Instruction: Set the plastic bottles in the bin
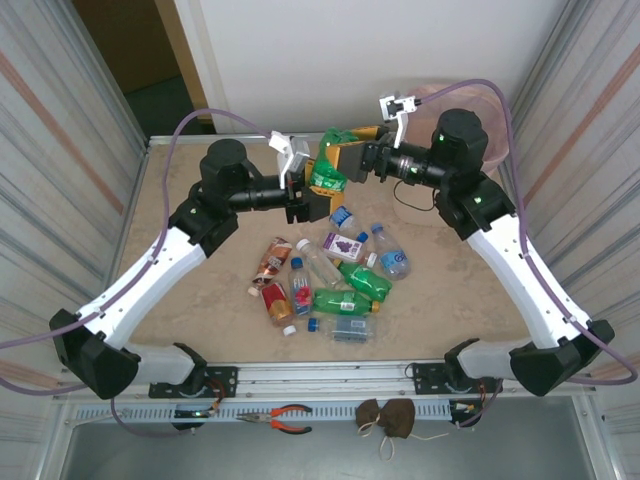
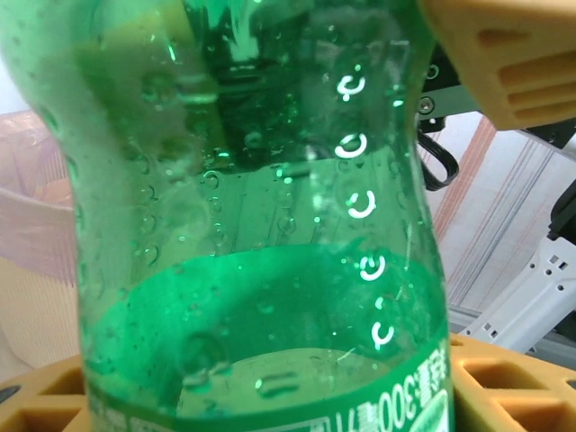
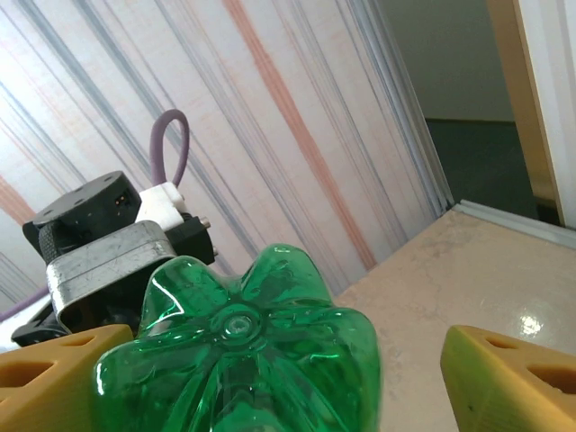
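Observation:
A green plastic bottle [image 1: 325, 168] hangs in the air above the back of the table, between the two grippers. My left gripper [image 1: 315, 192] is shut on it: in the left wrist view the bottle [image 2: 261, 225] stands between my yellow pads [image 2: 504, 391]. My right gripper [image 1: 346, 158] is open around the bottle's base [image 3: 238, 360]; one finger [image 3: 513, 378] stands clear of it by a gap. Several more plastic bottles [image 1: 335, 275] lie in a pile mid-table. The pale-pink bin [image 1: 455, 95] stands at the back right, mostly hidden by the right arm.
The pile includes a purple-labelled bottle [image 1: 345, 246], a lying green one [image 1: 348, 300] and a red-labelled one [image 1: 276, 298]. Pliers [image 1: 282, 418] and a brown pouch [image 1: 386, 416] lie on the front rail. Corrugated walls close in both sides of the table [image 1: 190, 290].

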### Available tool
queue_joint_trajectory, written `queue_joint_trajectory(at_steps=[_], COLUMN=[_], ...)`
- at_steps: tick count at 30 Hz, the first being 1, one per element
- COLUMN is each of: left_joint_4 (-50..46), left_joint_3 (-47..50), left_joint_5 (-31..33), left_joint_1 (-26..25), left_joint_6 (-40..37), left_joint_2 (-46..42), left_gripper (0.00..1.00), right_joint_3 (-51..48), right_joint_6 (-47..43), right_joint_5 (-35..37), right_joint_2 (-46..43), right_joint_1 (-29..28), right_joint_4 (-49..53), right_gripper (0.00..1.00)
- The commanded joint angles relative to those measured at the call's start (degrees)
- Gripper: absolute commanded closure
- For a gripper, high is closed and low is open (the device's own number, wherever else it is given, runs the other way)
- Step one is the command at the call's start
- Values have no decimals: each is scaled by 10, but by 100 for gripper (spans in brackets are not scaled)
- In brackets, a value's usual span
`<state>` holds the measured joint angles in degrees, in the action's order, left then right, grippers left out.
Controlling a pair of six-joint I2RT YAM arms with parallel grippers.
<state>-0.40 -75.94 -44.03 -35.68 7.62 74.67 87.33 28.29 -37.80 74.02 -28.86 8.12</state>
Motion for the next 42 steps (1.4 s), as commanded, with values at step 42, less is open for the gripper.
queue_joint_trajectory(at_steps=[42], left_joint_4=[-54], left_joint_3=[83], left_joint_5=[82], left_joint_1=[11], left_joint_6=[-19], left_joint_2=[-120], left_gripper=[23], right_joint_3=[252], right_joint_6=[-155], right_joint_5=[194], right_joint_2=[134], right_joint_1=[250], right_joint_4=[251], right_gripper=[44])
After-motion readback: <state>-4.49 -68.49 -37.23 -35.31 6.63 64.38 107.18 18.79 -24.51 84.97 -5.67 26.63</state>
